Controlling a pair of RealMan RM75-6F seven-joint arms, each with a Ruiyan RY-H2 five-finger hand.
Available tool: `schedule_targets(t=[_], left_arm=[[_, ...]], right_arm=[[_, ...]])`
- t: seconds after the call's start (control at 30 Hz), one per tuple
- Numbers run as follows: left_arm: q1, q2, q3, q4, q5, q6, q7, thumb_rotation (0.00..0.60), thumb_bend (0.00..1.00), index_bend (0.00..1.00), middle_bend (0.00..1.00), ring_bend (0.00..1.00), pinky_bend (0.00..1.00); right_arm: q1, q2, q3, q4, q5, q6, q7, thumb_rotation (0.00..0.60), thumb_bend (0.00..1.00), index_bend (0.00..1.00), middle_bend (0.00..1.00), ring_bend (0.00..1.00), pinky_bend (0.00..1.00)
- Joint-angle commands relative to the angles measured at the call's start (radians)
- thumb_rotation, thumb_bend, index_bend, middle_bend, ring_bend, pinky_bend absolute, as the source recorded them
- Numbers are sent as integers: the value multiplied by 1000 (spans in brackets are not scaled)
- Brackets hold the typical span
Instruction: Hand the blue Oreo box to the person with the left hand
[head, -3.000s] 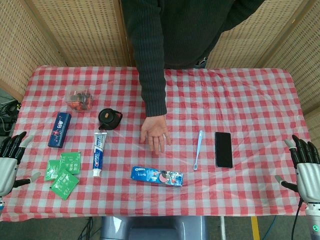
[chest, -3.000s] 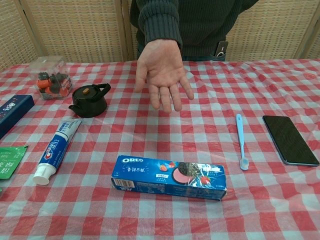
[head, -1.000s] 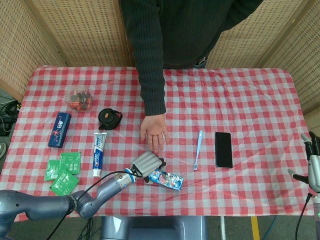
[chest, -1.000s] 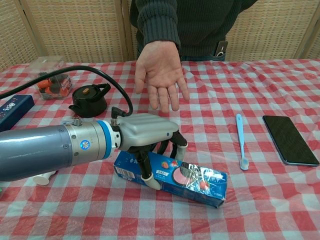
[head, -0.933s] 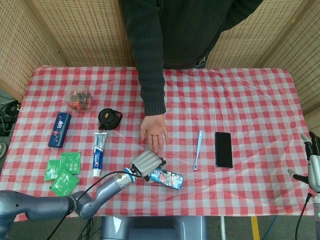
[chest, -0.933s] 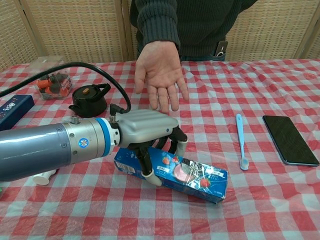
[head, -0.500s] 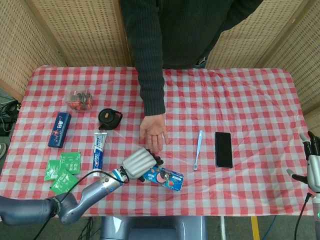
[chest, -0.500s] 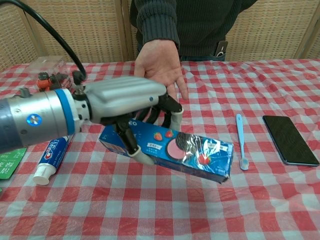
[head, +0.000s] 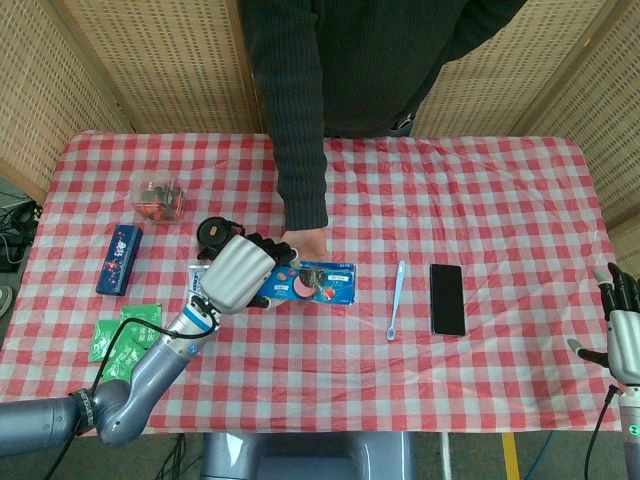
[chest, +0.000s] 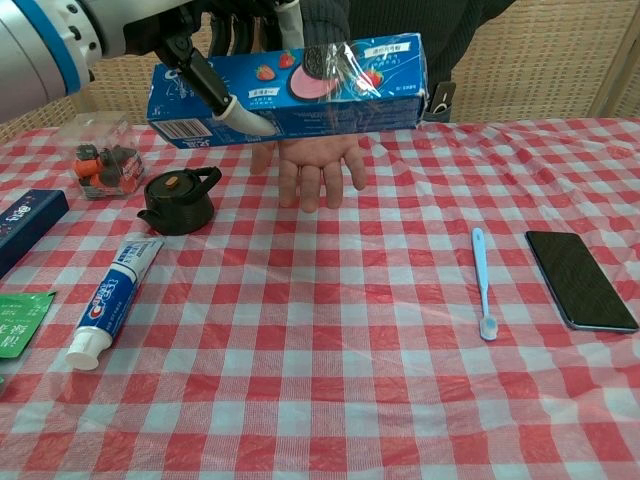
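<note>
Left hand (head: 238, 275) grips the blue Oreo box (head: 318, 283) at its left end, fingers (chest: 232, 112) wrapped around it. Box is off the desk (head: 500, 200), held roughly level, long axis left-right. In chest view the box (chest: 300, 85) sits directly above the person's hand (chest: 312, 165), which is palm-up with fingers spread; no gap shows between the two, so I can't rule out contact. In head view the box's middle overlaps the person's hand (head: 303, 243), near desk centre.

Right hand (head: 622, 325) is at the far right desk edge, fingers apart and pointing up, holding nothing.

Left side is crowded: black teapot (chest: 178, 201) just beside the left hand's wrist in head view, toothpaste tube (chest: 112, 299) below it, dark blue box (head: 118, 259) and green sachets (head: 128, 329) near the left edge, clear container of red items (head: 158, 197) further back.

Right of centre: toothbrush (head: 396, 297) and black phone (head: 448, 298), side by side, slightly apart.

Open cloth: whole front strip along the near edge, the back-right quarter, and the band between phone and right edge.
</note>
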Motion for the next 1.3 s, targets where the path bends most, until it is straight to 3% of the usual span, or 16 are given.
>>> schedule_targets(t=[0.03,0.3,0.33,0.4,0.47,0.5,0.57,0.63,0.8,0.9,1.1,1.3], left_arm=[[-44,-65,-38,21,-136,-10,124,600,60,661,541,583,584],[-76,-122,-30,51,-228,22,230,600,27,610,495,555,571],[-75,-120,-26,45,-239,20,236,600,12,560,430,494,539],[-76,-106,-22,20,-272,12,247,600,0,359,237,301,407],[-77,-87,-23,-5,-293,8,249,600,0,58,23,50,179],[-76,-80,-25,-16,-296,11,247,600,0,17,2,14,126],[-70,-57,-29,-47,-290,18,225,600,0,0,0,0,32],[-60,-25,-35,-82,-270,32,204,600,0,0,0,0,2],[16,121,-53,-195,-177,134,155,600,0,0,0,0,0],[75,223,-33,-214,-111,160,95,600,0,0,0,0,0],[244,377,59,-112,38,263,-116,600,0,0,0,0,0],[369,399,159,41,122,327,-352,600,0,0,0,0,0]], right_arm=[[-2,3,4,2,8,0,7,600,0,57,0,0,0],[-3,9,7,6,15,-4,24,600,0,57,0,0,0],[-4,10,8,6,17,-4,25,600,0,57,0,0,0],[-4,10,8,7,18,-4,27,600,0,57,0,0,0],[-4,11,8,6,17,-4,27,600,0,57,0,0,0],[-4,11,8,5,17,-4,27,600,0,57,0,0,0],[-4,11,7,3,14,-2,26,600,0,57,0,0,0],[-4,11,6,1,12,-1,25,600,0,57,0,0,0],[-8,17,3,-13,-2,9,28,600,0,57,0,0,0],[-11,23,-1,-24,-14,16,34,600,0,57,0,0,0],[-17,34,-5,-41,-32,28,50,600,0,57,0,0,0],[-19,40,-10,-53,-46,32,55,600,0,57,0,0,0]])
